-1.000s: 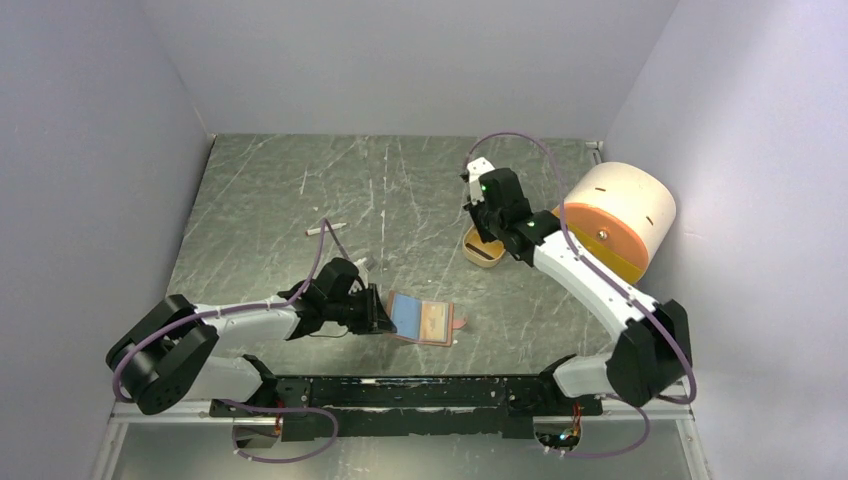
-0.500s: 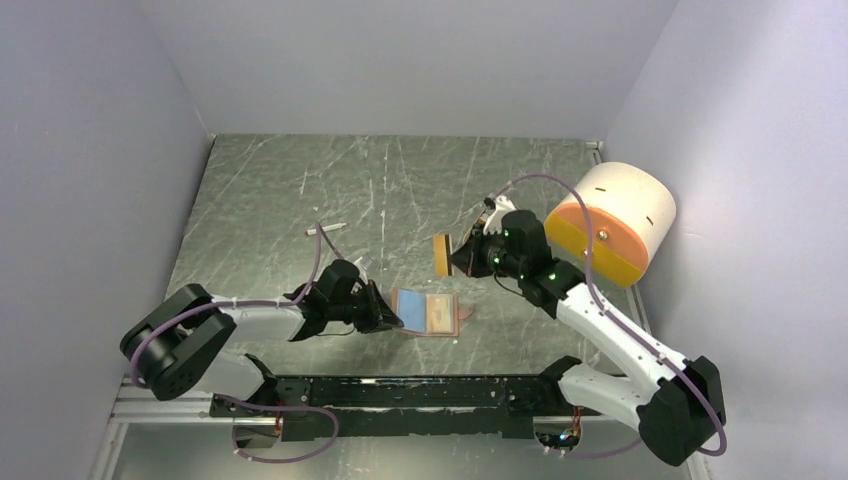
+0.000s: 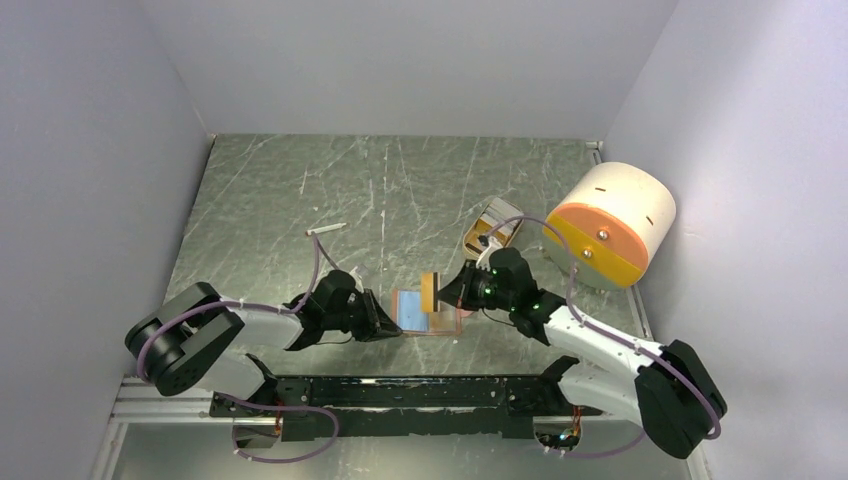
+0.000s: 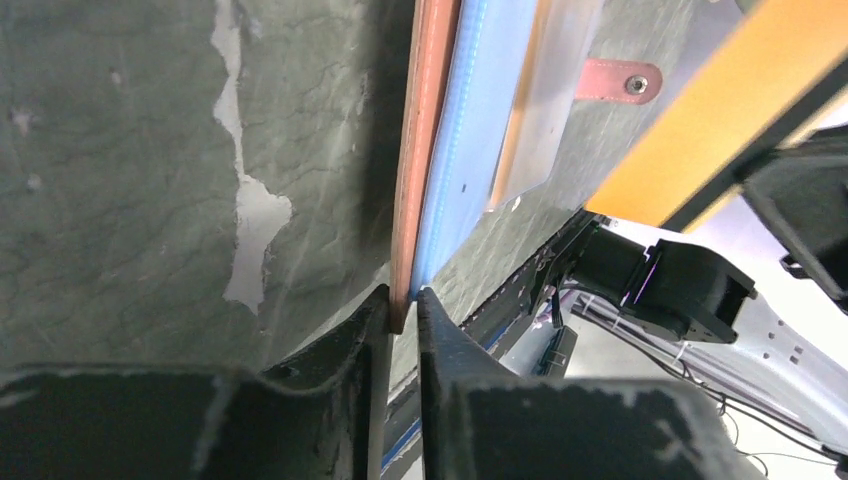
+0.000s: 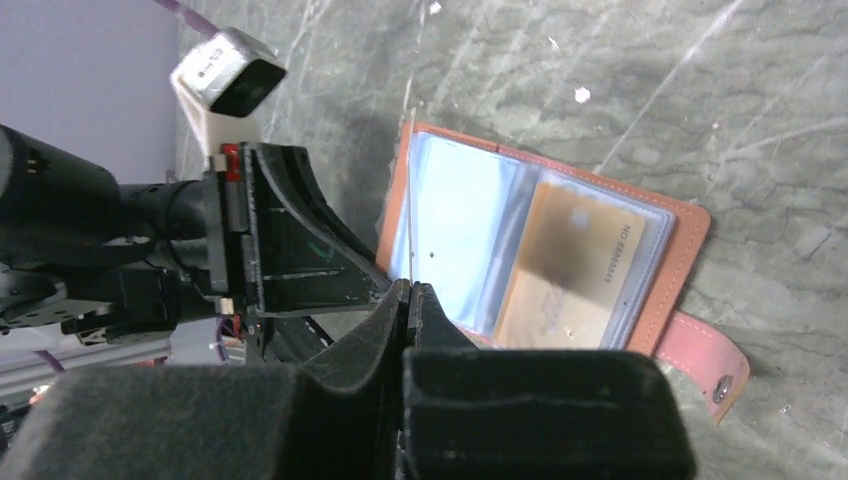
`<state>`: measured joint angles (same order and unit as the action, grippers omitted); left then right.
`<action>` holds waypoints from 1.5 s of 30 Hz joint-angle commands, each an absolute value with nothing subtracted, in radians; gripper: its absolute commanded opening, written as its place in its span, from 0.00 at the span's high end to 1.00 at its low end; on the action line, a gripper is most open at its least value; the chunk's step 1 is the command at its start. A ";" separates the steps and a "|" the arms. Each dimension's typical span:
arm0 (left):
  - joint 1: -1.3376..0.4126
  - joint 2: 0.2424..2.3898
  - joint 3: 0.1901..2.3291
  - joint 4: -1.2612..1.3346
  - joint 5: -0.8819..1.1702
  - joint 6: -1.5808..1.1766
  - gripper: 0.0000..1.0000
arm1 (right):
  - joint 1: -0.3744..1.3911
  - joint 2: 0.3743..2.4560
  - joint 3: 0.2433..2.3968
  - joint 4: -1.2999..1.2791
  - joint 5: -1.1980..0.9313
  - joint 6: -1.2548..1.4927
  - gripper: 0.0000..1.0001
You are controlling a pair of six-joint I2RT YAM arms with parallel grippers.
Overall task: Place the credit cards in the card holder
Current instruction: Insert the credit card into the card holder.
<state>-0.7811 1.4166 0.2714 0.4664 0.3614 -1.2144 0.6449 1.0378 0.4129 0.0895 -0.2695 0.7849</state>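
Right gripper (image 5: 410, 290): jaws pressed together on an orange card (image 3: 430, 291), held on edge so that the wrist view shows only a thin line running forward from the fingertips. A second ago this gripper was over the tan tray (image 3: 492, 228) toward the far right of the tabletop (image 3: 400, 180). It has since carried the card to just above the open card holder (image 3: 448, 322), which lies near the middle of the tabletop's near edge. Whether the card's lower edge touches the holder: cannot tell. Left gripper (image 4: 403, 305): jaws nipped on the holder's left edge, leather and clear sleeve between the tips, pinning it flat. It has crept slightly toward the centre, and the holder with it. Holder contents: only blue lining (image 5: 455, 230) in the left sleeve, a tan card (image 5: 570, 270) in the right; snap strap (image 5: 715, 365) lies out flat. Judgement: pick-up done, insertion of this card is the step in hand. The card edge must find a sleeve mouth while the left grip keeps the holder from sliding.
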 commanded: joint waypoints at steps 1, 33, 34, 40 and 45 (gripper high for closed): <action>-0.787 1.415 0.282 0.519 0.379 -1.190 0.85 | 0.656 1.083 0.365 0.209 -0.256 0.842 1.00; -0.788 1.451 0.233 0.571 0.400 -1.179 0.91 | 0.658 1.235 0.206 0.450 -0.283 0.959 1.00; -0.788 1.453 0.232 0.574 0.399 -1.182 0.91 | 0.658 1.235 0.200 0.455 -0.289 0.959 1.00; -0.789 1.476 0.220 0.613 0.405 -1.194 0.91 | 0.659 1.255 0.217 0.425 -0.335 0.937 1.00; -0.789 1.485 0.229 0.604 0.404 -1.184 0.91 | 0.637 1.348 0.304 0.295 -0.391 0.830 0.99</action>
<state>-0.7811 1.4712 0.2314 0.5713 0.3878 -1.1950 0.6495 1.2793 0.2432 0.4088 -0.3267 0.9211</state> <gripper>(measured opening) 0.098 0.012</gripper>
